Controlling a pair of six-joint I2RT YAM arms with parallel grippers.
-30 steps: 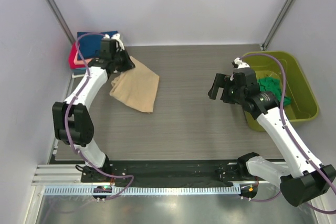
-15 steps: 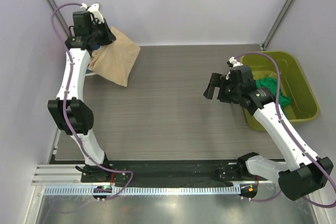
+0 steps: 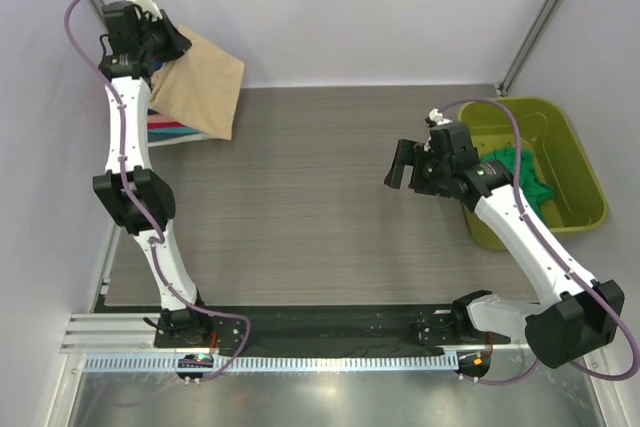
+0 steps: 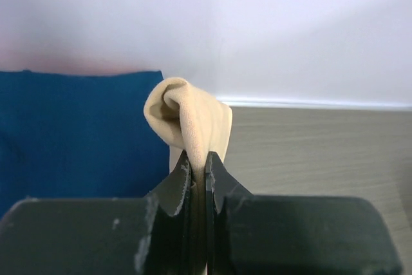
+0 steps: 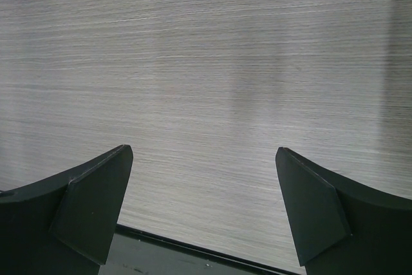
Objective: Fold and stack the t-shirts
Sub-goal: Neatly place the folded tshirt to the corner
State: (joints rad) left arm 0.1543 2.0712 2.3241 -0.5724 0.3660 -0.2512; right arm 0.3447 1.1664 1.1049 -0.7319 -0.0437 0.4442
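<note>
Tan t-shirt (image 4: 187,123) pinched between left fingers (image 4: 172,190).

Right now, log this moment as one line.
left gripper shut on tan t-shirt, held above stack | right gripper open, empty, over table | green t-shirt in tub
</note>
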